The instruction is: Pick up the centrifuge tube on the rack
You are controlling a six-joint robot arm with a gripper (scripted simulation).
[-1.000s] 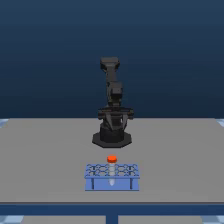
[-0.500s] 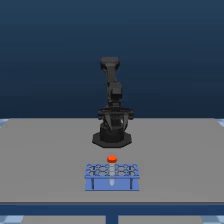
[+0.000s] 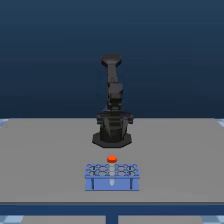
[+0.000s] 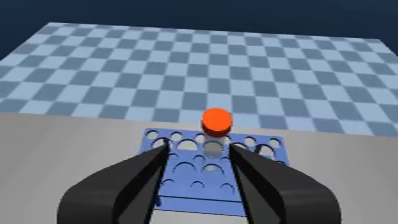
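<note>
The blue rack (image 3: 111, 177) sits on the grey table in front of the arm's base (image 3: 112, 137). The centrifuge tube (image 3: 111, 160) stands upright in a hole on the rack's far side, its orange-red cap on top. In the wrist view the tube (image 4: 216, 121) rises from the rack (image 4: 264, 145), beyond my gripper (image 4: 200, 147). The gripper is open, its two black fingers (image 4: 133, 175) spread with nothing between them, hanging well short of the rack and apart from the tube. In the exterior view the gripper is lost against the dark arm.
The grey table (image 3: 45, 160) spreads wide on both sides of the rack, with its front edge just past the rack. A blue checkered floor (image 4: 178, 60) lies beyond the table.
</note>
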